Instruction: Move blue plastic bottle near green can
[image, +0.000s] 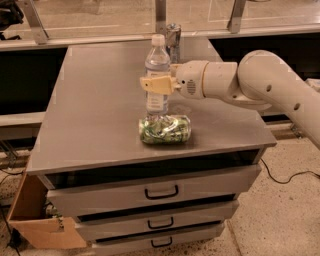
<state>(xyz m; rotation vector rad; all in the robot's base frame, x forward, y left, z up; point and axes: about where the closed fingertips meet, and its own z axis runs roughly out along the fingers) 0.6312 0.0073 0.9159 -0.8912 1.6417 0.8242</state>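
I am opening the gripper at the tall clear plastic water bottle with a white cap (157, 64), with the tan fingers at its middle from the right side. The bottle is standing upright, with its long axis vertical and the cap pointing up. It is just behind the crushed green and white can (165, 130). The can is lying on its side on the grey surface (90, 115), with its long axis running left to right. I am judging the bottle to be near enough already. I cannot tell whether its base is resting on the surface.
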